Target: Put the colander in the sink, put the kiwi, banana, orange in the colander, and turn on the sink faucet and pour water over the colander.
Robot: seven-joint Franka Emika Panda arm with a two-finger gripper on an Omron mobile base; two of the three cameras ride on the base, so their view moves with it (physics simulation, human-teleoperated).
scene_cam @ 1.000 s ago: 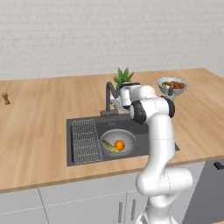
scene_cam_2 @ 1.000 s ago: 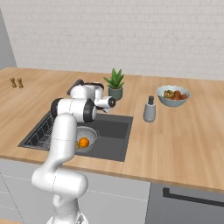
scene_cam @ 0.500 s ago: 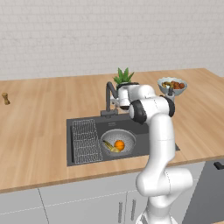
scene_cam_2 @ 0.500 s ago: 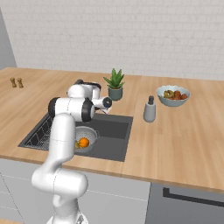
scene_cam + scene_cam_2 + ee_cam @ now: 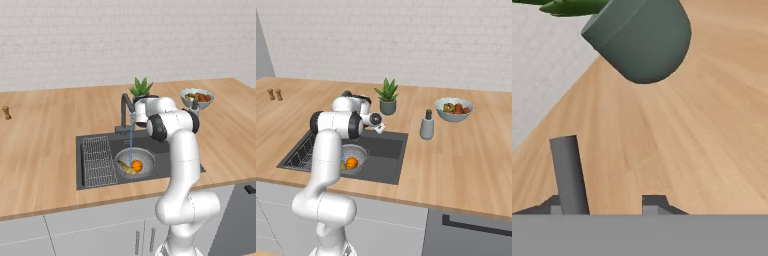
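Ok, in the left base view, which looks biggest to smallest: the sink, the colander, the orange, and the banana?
1. Sink, by far the largest.
2. Colander, a round bowl sitting inside the sink.
3. Orange and banana: both tiny inside the colander and partly hidden, so I cannot rank them.

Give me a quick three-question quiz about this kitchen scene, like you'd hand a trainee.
1. True or false: water is running from the sink faucet into the colander.
2. Which fruit shows as a bright ball inside the colander? A) apple B) orange C) lemon
3. Fill in: the potted plant stands on the counter behind the ____.

Key: 1 true. 2 B, the orange, beside the banana. 3 sink.
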